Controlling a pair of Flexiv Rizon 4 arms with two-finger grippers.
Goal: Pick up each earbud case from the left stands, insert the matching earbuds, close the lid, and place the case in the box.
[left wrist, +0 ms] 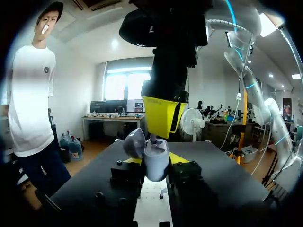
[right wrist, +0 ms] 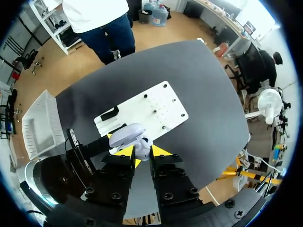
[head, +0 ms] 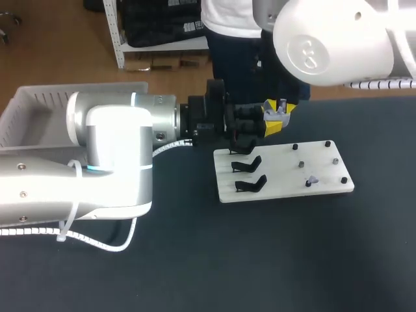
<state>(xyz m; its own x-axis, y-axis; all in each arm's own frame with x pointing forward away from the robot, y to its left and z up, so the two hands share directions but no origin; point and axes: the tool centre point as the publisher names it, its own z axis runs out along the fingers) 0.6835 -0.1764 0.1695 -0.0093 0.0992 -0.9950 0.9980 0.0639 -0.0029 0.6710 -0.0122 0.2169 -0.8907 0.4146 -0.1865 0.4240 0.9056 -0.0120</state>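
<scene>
**Status.** One case [left wrist: 156,166], lid [left wrist: 134,142] open, is off its stand. It is held up over the far edge of the board [head: 279,177], toward the tabletop's far edge.
- Your left pincer [left wrist: 155,161] clamps the case body from both sides.
- Your right pincer [right wrist: 142,151] hangs straight above the open case, down at its mouth. It grips an earbud.

**Stage, as judged:** earbud insertion.

**Left to do for this case:** finish the earbuds, shut the lid, and carry it to the box [head: 32,104] at the tabletop's far left corner.

**Count.**
- case: 1 in view, the one in your left pincer.
- stands [head: 247,166]: 3, black, in a row along the board's left side. None carries a case.
- pegs [head: 327,143]: 6, dark, on the board's right half.
- pale piece [head: 312,179]: 1, beside a peg near the board's near right corner. It is likely an earbud, but too small to be sure.
- box: 1. No case shows in the part you can see. Your left arm [head: 97,162] hides the rest, so you cannot confirm any finished cases.
- pincers: 2.
</scene>
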